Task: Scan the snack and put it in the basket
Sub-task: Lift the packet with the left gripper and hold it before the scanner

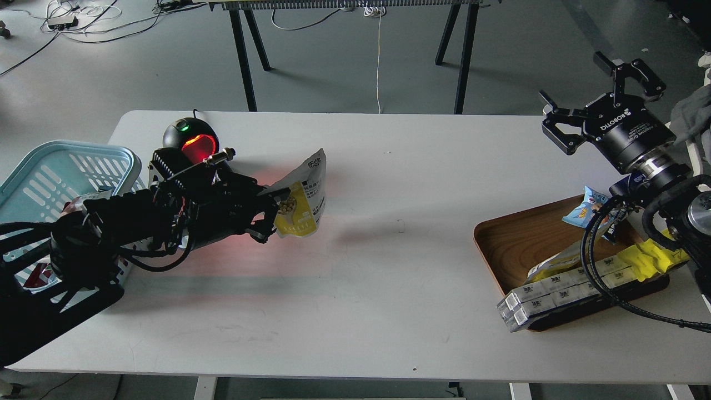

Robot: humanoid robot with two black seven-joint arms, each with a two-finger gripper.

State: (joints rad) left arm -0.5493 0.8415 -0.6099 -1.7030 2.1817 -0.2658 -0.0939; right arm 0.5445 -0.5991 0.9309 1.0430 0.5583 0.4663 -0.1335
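Note:
The snack (303, 197) is a yellow-and-white pouch with nuts pictured and black text on its white back. My left gripper (273, 214) is shut on its left edge and holds it lifted off the table, tilted, right of the black scanner (191, 141) with its glowing red window. The light blue basket (44, 172) stands at the table's left edge, behind my left arm, with a packet inside. My right gripper (597, 94) is open and empty, raised at the far right above the table.
A brown wooden tray (527, 239) at the right holds a blue-orange small packet (589, 208), a long yellow wrapper (647, 261) and white boxes (555, 294). My right arm's cables hang over the tray. Table legs stand behind the far edge.

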